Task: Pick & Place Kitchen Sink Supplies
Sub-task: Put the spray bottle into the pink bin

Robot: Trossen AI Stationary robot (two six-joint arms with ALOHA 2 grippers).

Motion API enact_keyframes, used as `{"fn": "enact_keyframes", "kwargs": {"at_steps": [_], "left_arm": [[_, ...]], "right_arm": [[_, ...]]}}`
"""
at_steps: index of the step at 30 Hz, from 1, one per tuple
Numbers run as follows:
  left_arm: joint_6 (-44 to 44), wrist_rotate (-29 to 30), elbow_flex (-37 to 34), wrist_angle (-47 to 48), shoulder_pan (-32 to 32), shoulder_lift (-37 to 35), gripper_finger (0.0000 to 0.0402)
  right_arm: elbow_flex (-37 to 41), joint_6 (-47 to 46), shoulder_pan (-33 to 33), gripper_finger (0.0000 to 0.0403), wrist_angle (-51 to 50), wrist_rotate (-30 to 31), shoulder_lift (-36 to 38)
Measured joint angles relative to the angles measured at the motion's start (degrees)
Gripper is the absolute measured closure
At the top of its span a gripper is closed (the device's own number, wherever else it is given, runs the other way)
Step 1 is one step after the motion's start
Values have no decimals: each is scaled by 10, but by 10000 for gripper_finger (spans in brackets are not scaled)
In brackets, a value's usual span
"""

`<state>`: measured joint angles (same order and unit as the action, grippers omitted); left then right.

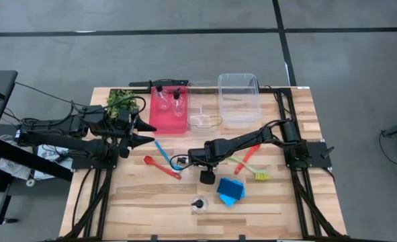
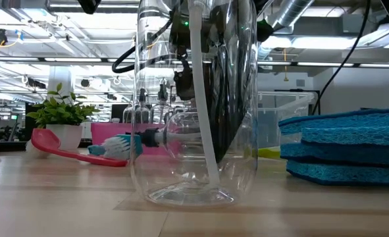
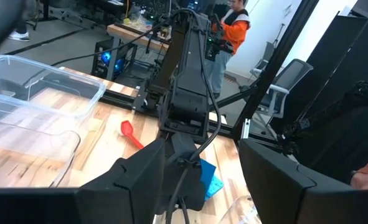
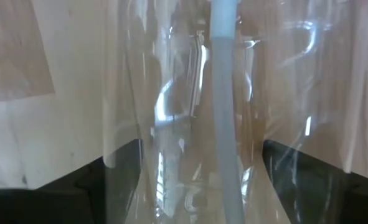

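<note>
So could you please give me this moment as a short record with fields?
left gripper: open, empty, beside the plant
right gripper: mid-table, at a clear bottle
red bin: two bottles standing inside
front bottle: upright, near the table's front edge
sponges: blue, stacked, to the right of the front bottle
red spatula: lying on the table

Glossy clear plastic bottle [image 2: 194, 99] — matt wood table [image 1: 151, 195]
</note>
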<state>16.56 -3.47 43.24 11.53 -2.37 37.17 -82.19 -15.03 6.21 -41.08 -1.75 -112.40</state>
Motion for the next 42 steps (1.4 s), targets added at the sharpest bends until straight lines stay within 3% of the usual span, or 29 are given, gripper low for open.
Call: {"fn": "enact_keyframes", "kwargs": {"at_steps": [9,32,42], "left_arm": [[0,0,0,0,0,0,192],[0,0,0,0,0,0,192],[0,0,0,0,0,0,192]], "right_arm": [[-31,18,0,48,-49,0,2],[-95,60,-10,63,-97,-3,3],[-95,60,-20,60,-90,-4,71]]}}
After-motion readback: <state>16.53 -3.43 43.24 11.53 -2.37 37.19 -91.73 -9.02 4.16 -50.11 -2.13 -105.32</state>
